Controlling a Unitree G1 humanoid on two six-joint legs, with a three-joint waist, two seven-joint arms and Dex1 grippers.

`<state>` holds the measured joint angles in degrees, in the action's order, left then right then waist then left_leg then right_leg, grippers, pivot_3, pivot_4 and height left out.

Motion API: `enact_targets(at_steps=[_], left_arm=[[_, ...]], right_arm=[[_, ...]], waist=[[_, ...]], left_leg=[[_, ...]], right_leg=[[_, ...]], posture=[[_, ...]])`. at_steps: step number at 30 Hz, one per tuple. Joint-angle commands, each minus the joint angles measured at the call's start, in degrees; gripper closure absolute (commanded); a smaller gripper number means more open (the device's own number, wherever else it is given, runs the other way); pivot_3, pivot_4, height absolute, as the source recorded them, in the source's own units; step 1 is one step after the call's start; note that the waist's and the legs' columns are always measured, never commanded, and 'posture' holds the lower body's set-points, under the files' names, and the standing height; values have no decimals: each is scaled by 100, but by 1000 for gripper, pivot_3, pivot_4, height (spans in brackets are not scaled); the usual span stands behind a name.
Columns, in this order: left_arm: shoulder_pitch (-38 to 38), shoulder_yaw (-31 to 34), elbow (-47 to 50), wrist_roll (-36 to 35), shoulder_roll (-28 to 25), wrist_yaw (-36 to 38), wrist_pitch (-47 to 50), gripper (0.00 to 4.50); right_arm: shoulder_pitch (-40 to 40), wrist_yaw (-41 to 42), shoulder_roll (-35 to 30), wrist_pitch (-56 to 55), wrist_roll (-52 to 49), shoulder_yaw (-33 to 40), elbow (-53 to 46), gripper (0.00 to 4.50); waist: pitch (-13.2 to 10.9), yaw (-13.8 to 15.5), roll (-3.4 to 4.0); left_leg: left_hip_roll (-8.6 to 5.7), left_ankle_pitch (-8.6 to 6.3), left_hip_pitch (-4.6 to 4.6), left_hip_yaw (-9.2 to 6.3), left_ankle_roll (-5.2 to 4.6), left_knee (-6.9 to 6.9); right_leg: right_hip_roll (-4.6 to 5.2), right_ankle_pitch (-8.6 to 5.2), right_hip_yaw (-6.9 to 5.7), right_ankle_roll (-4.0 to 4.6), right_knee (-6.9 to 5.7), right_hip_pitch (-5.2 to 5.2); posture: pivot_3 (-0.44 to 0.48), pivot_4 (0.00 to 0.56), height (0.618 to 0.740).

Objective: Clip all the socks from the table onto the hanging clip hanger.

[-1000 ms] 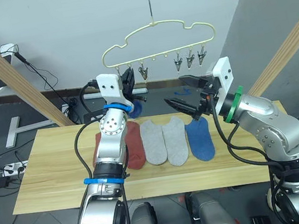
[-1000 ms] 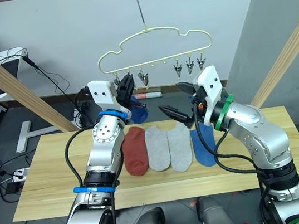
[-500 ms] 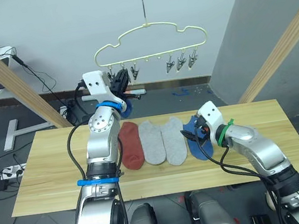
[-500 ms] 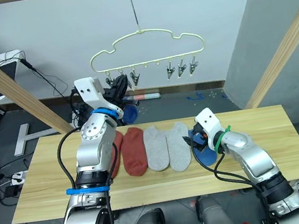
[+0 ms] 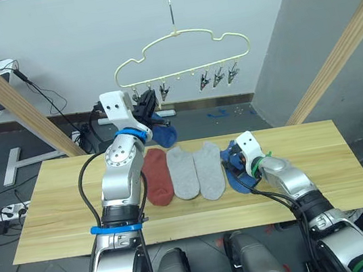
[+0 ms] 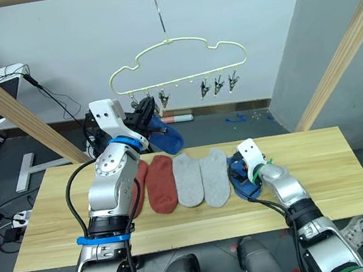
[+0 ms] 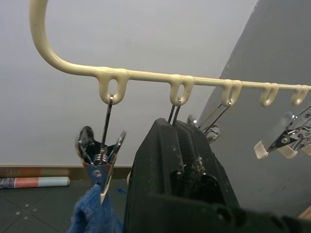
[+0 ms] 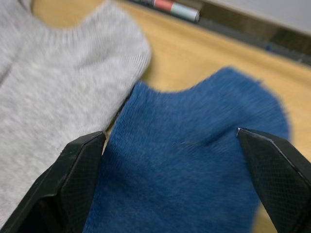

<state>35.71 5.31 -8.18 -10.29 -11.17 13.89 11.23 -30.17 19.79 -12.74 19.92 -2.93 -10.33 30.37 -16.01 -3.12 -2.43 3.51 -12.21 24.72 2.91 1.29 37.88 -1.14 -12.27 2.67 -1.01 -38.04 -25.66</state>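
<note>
Lying on the table (image 5: pixel 63 215): two rust-red socks (image 5: pixel 158 177), two grey socks (image 5: pixel 195 171) and a blue sock (image 8: pixel 189 160) in a row. Clip hanger (image 5: pixel 182 47) hangs at 12 o'clock above them. Left arm raised upright, left gripper (image 7: pixel 182 141) fingers pressed together at the second clip; second blue sock (image 6: pixel 166 137) hangs from the end clip beside it. Right arm bent low, right gripper (image 8: pixel 177 160) fingers spread either side of the blue sock at 3 o'clock end of row.
</note>
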Motion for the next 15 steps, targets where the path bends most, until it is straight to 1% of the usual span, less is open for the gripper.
enact_targets(at_steps=[1,3,5,6,11,12,13,15], left_arm=[[-92,42,176,-17,-50,-16,115,4500],[-115,53,222,-24,-60,-9,161,4500],[-149,63,273,-36,-69,-4,218,4500],[-159,67,288,-39,-71,-3,236,4500],[-171,85,345,-105,-64,42,350,4500],[-169,110,356,-158,-64,59,405,4500],[-171,178,374,-269,-48,59,506,4500],[-170,361,424,-607,2,46,843,4500]], right_arm=[[129,77,-119,-256,193,32,414,374],[235,187,-180,-298,202,37,383,908],[364,302,-250,-265,185,59,203,1627],[404,329,-267,-247,180,76,132,2090],[647,577,-445,-140,168,106,-352,3827],[711,645,-529,-282,235,65,-485,4189],[778,722,-685,-574,413,-59,-644,4465],[877,880,-1032,-1323,819,-358,-941,4465]], waist=[[0,0,0],[1,0,0],[1,2,1],[1,4,1],[1,0,1],[1,-1,1],[1,0,1],[0,-3,1]], left_leg=[[0,0,0,0,0,0],[0,0,-5,-1,0,2],[-1,0,-20,-3,0,2],[-1,0,-33,-4,0,1],[0,0,-50,1,0,1],[0,0,-52,1,0,1],[0,0,-52,3,0,0],[-1,0,-48,3,0,-2]], right_leg=[[2,0,0,0,3,3],[2,0,0,0,4,10],[2,0,-2,-1,3,25],[2,0,-3,-1,4,37],[2,0,1,-1,0,49],[2,0,2,-1,0,49],[2,0,3,-1,0,49],[2,-1,3,-1,3,46]], posture=[[-35,268,740],[-22,273,740],[-22,273,740],[-22,273,740],[-27,272,740],[-27,272,740],[-30,271,740],[-30,271,740]])
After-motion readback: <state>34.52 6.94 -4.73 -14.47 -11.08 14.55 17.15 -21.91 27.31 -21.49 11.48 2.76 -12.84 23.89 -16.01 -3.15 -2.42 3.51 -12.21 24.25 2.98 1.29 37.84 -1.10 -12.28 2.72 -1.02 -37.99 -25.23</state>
